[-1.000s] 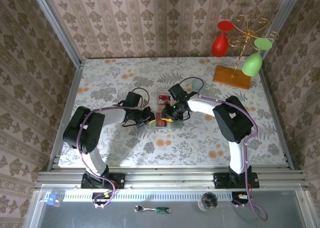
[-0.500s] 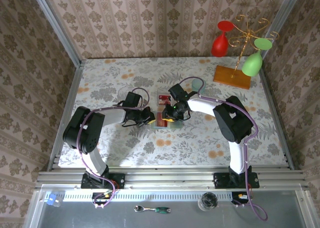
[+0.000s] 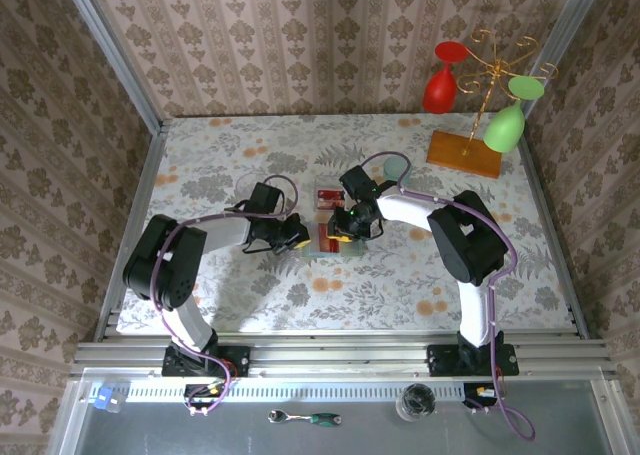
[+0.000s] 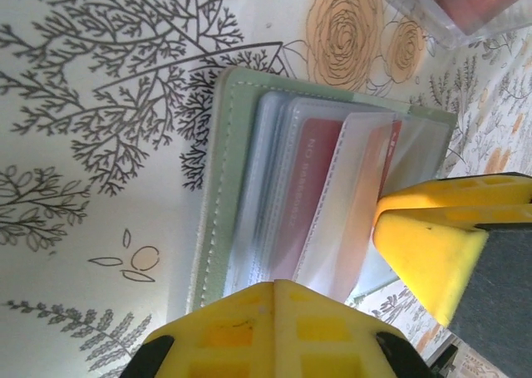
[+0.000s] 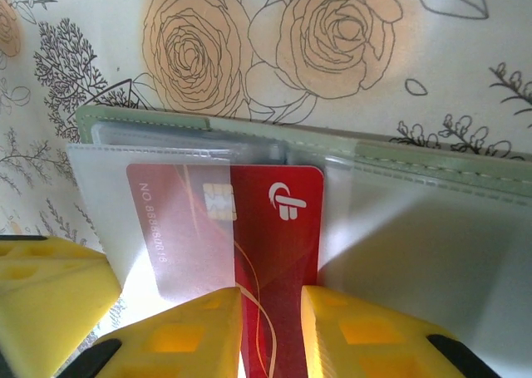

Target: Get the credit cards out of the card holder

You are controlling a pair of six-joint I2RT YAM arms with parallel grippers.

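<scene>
Jaws of the right gripper [image 5: 270, 328] are parted over a red card [image 5: 278, 245]; left gripper's [image 4: 332, 270] pinched together on the card holder [image 4: 229, 187].

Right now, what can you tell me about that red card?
The red card is thin glossy plastic with a white logo, a chip and printed digits. It lies flat, half slid out of a clear sleeve in the open green card holder on the table. The right arm's yellow fingers are parted over its near edge.
</scene>
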